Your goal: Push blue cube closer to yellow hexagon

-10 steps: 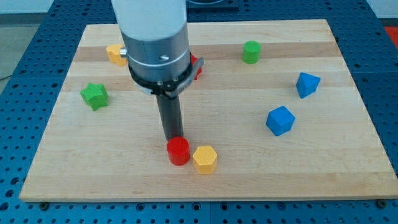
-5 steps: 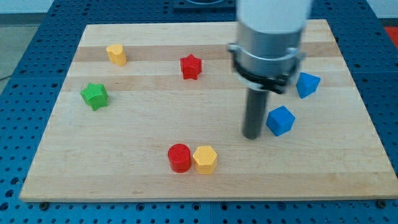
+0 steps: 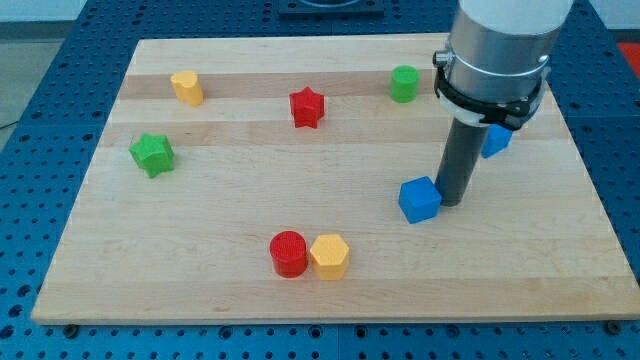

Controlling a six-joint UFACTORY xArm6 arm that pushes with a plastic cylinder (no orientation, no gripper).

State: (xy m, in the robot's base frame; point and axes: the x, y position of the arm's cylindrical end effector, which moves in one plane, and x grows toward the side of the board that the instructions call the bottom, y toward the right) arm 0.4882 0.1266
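Note:
The blue cube (image 3: 419, 199) lies on the wooden board right of centre. The yellow hexagon (image 3: 329, 256) lies near the view's bottom, to the lower left of the cube, touching the red cylinder (image 3: 288, 253) on its left. My tip (image 3: 451, 203) is down on the board right against the cube's right side. The rod and arm rise from it toward the view's top right.
A second blue block (image 3: 497, 140) is partly hidden behind the rod. A green cylinder (image 3: 404, 83) and a red star (image 3: 307, 107) lie toward the top. A yellow block (image 3: 186, 87) is at top left, a green star (image 3: 152, 154) at left.
My tip swept from the red cylinder across to the right, went round the blue cube and now stands on its right side. The blue cube slid left and down, toward the yellow hexagon.

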